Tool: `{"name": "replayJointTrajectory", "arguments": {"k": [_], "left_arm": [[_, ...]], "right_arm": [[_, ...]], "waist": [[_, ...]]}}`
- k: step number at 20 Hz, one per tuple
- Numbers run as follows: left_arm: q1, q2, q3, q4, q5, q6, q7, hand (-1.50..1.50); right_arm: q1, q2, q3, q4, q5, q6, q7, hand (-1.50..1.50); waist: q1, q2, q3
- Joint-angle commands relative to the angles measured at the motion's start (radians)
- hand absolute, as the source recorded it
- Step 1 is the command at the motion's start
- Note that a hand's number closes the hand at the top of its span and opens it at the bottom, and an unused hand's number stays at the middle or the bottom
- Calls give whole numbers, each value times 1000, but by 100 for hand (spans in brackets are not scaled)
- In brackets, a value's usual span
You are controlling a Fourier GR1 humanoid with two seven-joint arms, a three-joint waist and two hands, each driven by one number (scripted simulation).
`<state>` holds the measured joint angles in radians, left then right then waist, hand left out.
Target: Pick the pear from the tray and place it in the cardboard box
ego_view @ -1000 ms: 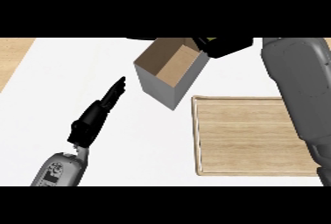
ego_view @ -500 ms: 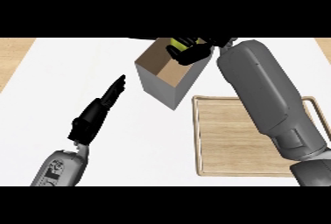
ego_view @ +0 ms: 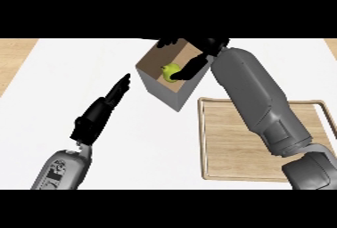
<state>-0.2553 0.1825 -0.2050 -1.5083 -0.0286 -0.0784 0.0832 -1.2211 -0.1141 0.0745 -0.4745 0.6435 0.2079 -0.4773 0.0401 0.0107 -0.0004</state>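
The yellow-green pear [ego_view: 170, 72] lies inside the open cardboard box [ego_view: 160, 89] at the counter's far middle. My right hand [ego_view: 197, 60] hangs over the box's opening with its fingers spread. Some fingertips [ego_view: 187, 71] sit just right of the pear and another [ego_view: 164, 43] reaches past the box's far rim. I cannot tell whether the fingertips still touch the pear. The wooden tray [ego_view: 217, 147] lies right of the box, partly hidden under my right forearm. My left hand [ego_view: 99, 116] rests left of the box, fingers straight.
The white counter spreads to the left and front of the box. A wooden strip [ego_view: 13, 62] borders the counter's far left. My right forearm [ego_view: 263, 107] crosses the tray from the lower right.
My right arm swung left over the box, carrying the pear. The pear now sits lower in the box and the fingers have spread. The left hand stayed still.
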Motion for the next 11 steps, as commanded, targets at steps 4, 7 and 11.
{"name": "replayJointTrajectory", "arguments": {"k": [4, 7, 11], "left_arm": [[-3, -48, -27, 1, -35, 40, 20, 0], [28, -22, -20, -10, -20, 6, -12, 0], [19, -23, -19, -28, -24, 8, 5, 0]], "right_arm": [[-2, 31, -198, 81, -188, 17, -78, -150], [-55, -15, -311, 125, -297, 101, -42, -150], [-75, -113, -405, 194, -384, 214, -37, -150]], "waist": [[-5, 6, 1], [6, 8, 1], [13, 11, 1]]}}
